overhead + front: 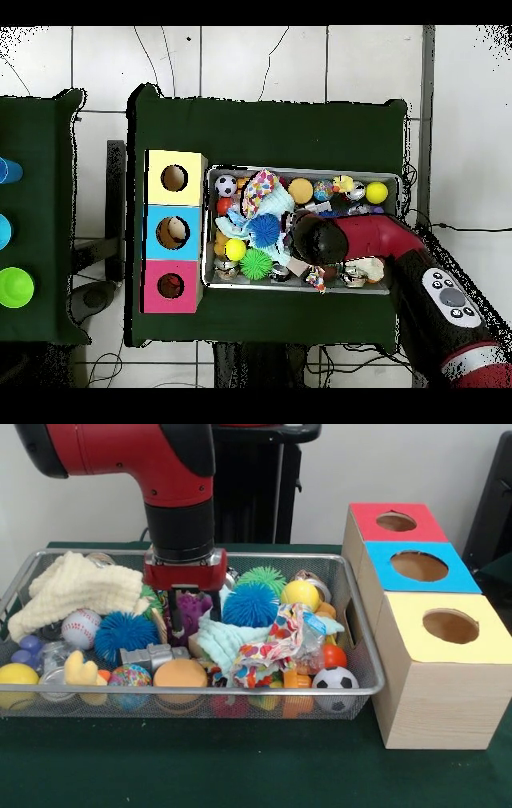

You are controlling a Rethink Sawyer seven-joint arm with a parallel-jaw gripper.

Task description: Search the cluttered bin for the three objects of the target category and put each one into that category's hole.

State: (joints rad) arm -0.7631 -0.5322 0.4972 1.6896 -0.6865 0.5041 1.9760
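The wire mesh bin (240, 692) is full of toys; it also shows in the overhead view (300, 170). My gripper (193, 606) is lowered into the bin's middle, open, with its fingers either side of a purple furry toy (192, 614). A pale yellow duck (80, 668) lies at the bin's front left, apart from the gripper; it also shows in the overhead view (345, 184). I cannot pick out an orange-brown furry creature. The blue-topped box's hole (419, 566) is right of the bin; in the overhead view something pale shows inside the hole (176, 232). There the arm hides the gripper.
A red-topped box (396, 522) and a yellow-topped box (450, 626) flank the blue one. In the bin lie a cream knitted cloth (76, 588), blue puffballs (124, 634), a baseball (80, 628), a soccer ball (334, 680) and a patterned cloth (276, 644).
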